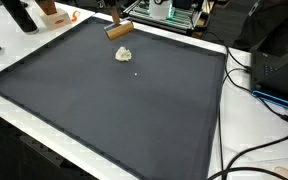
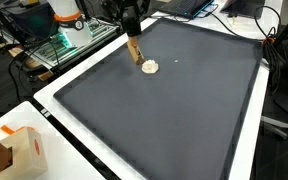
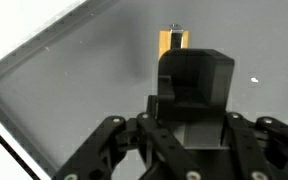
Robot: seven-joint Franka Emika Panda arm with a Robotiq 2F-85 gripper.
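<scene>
At the upper centre of an exterior view, the gripper (image 2: 131, 34) is clenched on a wooden block (image 2: 134, 48). The block's lower end is just beside a white crumpled lump (image 2: 150, 67) on the dark mat (image 2: 164, 120).

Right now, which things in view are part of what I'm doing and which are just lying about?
In the job: hand, shut on wooden tool; white lump nearest it; dark mat under both.
Lying about: orange-and-white box; cables off the mat.

No legible text, label, brand, number or sign on anything in view.
</scene>
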